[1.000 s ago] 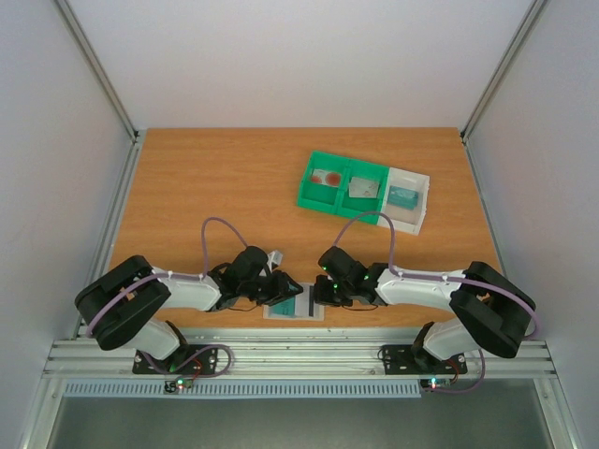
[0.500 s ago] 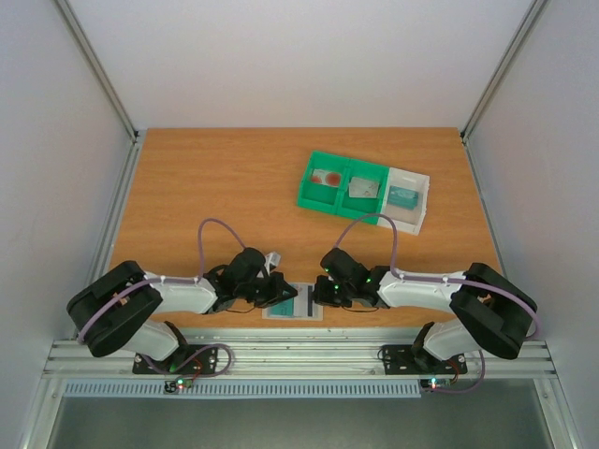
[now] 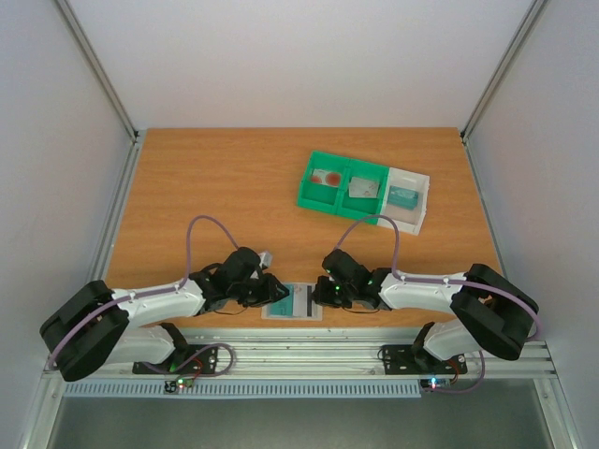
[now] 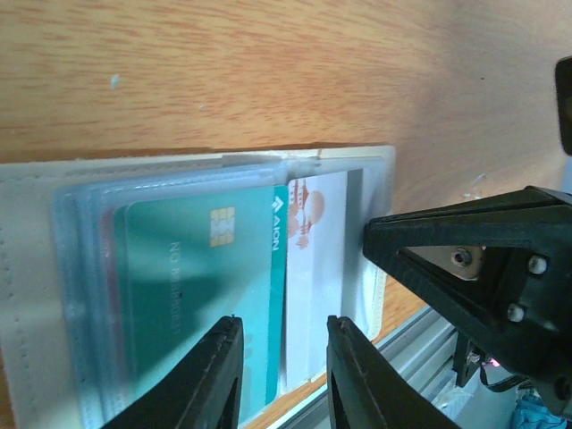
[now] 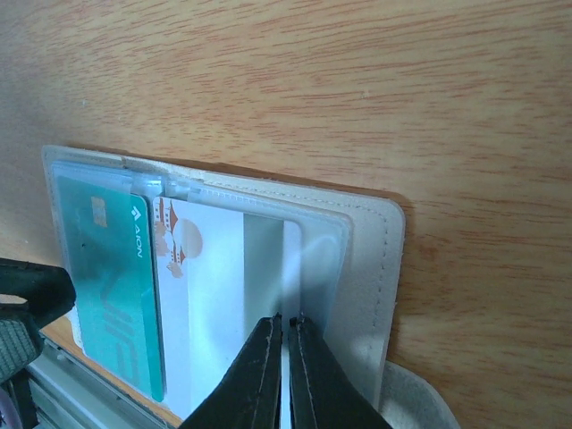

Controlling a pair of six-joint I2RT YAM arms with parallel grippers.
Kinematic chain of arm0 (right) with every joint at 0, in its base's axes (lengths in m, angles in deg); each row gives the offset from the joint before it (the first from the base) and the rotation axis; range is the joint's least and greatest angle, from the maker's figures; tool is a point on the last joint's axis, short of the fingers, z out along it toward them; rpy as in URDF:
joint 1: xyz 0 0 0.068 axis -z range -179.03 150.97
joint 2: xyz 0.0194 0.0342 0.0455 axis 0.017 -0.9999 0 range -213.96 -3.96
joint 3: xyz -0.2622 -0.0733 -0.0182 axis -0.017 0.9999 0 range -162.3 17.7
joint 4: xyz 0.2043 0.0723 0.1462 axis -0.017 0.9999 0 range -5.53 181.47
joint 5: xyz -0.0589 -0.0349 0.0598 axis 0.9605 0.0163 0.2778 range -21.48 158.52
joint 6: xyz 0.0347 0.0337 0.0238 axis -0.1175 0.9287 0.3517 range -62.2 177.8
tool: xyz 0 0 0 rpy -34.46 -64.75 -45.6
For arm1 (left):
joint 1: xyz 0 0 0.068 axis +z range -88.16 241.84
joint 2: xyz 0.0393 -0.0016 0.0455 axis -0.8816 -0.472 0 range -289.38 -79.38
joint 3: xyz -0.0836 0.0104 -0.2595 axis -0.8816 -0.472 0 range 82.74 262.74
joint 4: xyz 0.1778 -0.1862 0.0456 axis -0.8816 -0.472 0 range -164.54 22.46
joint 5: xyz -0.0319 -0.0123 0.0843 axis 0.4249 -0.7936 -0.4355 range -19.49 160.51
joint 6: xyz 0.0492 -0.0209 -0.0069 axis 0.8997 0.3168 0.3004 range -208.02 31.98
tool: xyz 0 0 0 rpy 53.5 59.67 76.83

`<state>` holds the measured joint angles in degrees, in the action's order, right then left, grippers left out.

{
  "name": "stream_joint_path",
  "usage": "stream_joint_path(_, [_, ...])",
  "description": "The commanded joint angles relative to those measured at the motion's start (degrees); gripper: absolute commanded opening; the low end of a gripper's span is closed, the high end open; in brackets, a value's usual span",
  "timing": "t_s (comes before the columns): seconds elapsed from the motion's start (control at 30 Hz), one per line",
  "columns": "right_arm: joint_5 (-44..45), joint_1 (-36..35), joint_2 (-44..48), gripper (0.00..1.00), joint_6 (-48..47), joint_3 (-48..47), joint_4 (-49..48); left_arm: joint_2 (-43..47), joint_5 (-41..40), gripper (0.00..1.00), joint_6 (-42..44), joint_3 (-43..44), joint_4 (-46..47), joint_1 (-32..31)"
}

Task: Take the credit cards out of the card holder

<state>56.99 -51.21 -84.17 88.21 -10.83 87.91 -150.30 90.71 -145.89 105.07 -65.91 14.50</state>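
Observation:
The card holder lies open at the table's near edge between my two grippers. Its clear sleeve holds a teal card with a white, red-marked card beside it. My left gripper hovers open, its fingers straddling the line where those two cards meet, nothing between them. My right gripper is shut on the sleeve's thin edge at the holder's right side, next to the white card.
A green two-compartment bin at the back right holds a red-marked card and a greyish card. The white tray beside it holds a teal card. An aluminium rail runs just below the holder.
My left arm has stretched lower and leftward, and its gripper has slid slightly left over the holder. The right gripper stays in place on the sleeve.

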Motion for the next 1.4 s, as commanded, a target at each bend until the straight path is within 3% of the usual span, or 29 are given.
stream_joint_path(0.0, [0.44,-0.2,-0.8,0.05,0.57,1.48,3.28,-1.22,-0.51,0.29,1.24,0.4,0.42,-0.13])
stream_joint_path(0.3, [0.07,-0.2,-0.83,0.05,0.49,2.76,2.96,-5.57,1.66,0.34,1.4,-0.08,5.64,-0.17])
stream_joint_path(0.67, [0.02,-0.18,-1.11,0.05,0.87,2.95,2.27,-3.66,1.19,0.36,0.82,1.74,3.6,-0.31])
stream_joint_path(0.87, [-0.11,-0.2,-0.83,0.05,1.11,3.44,1.81,-7.75,4.86,0.37,0.28,2.46,9.41,-1.09])
stream_joint_path(1.37, [-0.05,-0.2,-0.39,0.05,1.49,3.75,1.08,-11.32,1.93,0.38,1.0,4.43,7.18,-2.94])
